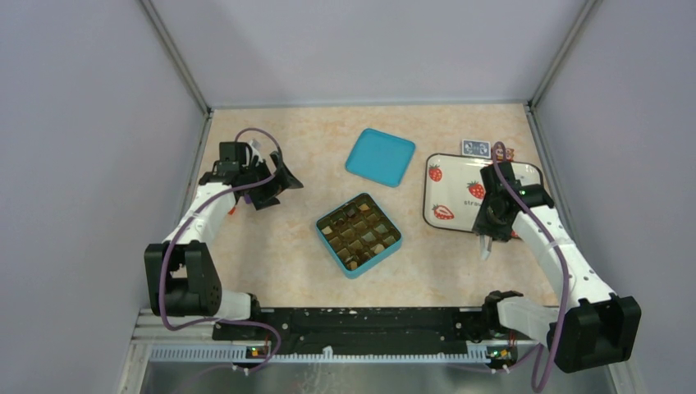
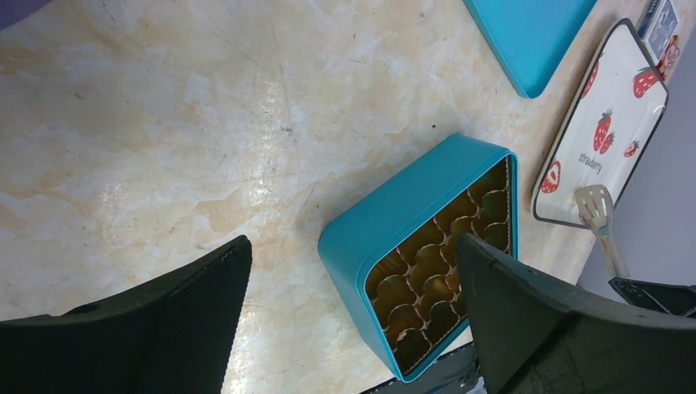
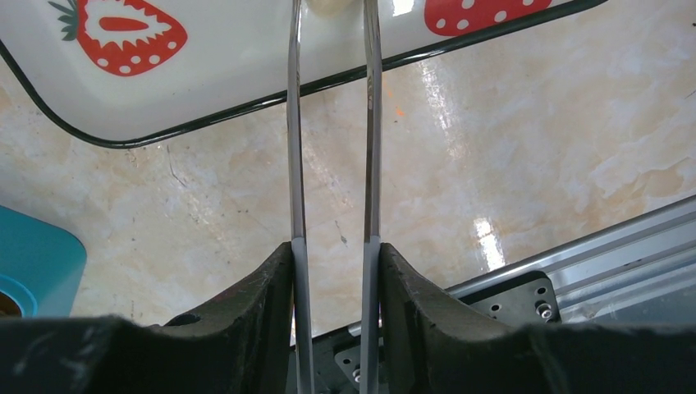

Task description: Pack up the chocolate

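Chocolate (image 3: 330,5), one cream piece, lies on the plate (image 3: 246,57), seemingly between the tips of the tongs (image 3: 371,164). The right gripper (image 3: 335,254) squeezes the tongs' arms, probably because the piece is too small for its own fingers. The box (image 2: 394,213) stands lidless, the lid (image 1: 379,157) set aside. The left gripper (image 2: 353,246) hangs wide open and holds nothing.

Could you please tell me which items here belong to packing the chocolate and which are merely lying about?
Part of the job:
teal box
lid
strawberry plate
tongs, held in the right gripper
cream chocolate piece between the tongs' tips

Just lying about:
blue card
red wrapped bits
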`<state>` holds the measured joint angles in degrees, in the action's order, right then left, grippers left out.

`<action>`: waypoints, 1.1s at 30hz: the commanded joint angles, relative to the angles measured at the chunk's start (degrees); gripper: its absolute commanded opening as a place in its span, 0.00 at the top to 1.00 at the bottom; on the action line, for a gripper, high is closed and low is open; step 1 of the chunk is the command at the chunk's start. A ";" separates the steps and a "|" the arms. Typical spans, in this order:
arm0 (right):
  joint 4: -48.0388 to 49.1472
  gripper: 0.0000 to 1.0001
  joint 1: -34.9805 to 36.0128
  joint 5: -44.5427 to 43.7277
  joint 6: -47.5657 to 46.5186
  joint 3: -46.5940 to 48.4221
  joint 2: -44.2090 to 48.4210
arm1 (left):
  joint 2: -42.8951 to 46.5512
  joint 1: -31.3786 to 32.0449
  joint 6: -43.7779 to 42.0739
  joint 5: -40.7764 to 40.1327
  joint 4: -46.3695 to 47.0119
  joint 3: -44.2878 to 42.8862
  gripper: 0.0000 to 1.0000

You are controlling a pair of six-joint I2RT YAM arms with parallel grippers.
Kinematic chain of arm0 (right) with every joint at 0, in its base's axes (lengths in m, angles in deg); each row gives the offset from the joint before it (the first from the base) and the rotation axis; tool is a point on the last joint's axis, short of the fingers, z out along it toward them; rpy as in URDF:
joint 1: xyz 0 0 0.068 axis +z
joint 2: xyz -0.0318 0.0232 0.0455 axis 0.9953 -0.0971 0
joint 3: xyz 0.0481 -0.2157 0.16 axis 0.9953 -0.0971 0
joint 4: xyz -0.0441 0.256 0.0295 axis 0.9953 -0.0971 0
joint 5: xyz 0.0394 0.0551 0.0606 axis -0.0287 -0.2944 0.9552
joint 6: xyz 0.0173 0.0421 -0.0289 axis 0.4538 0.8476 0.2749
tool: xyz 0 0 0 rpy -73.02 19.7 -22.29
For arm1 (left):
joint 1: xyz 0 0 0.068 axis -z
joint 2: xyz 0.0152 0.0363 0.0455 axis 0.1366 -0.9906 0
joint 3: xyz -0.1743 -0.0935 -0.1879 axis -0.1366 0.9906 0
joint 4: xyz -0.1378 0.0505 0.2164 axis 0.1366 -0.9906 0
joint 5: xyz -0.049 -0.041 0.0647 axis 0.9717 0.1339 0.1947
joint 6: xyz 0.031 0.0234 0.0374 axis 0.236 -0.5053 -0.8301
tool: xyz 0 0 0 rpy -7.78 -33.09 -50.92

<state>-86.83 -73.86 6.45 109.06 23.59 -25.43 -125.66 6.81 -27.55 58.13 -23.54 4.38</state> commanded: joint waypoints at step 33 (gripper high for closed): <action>0.05 0.79 -0.47 13.52 -11.14 10.76 7.91 | 3.76 -0.28 -0.40 2.70 2.18 0.29 0.02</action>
<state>-86.70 -73.86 18.01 100.38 29.60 -19.72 -124.44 6.81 -27.55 59.88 -23.02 4.69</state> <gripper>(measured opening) 0.360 0.976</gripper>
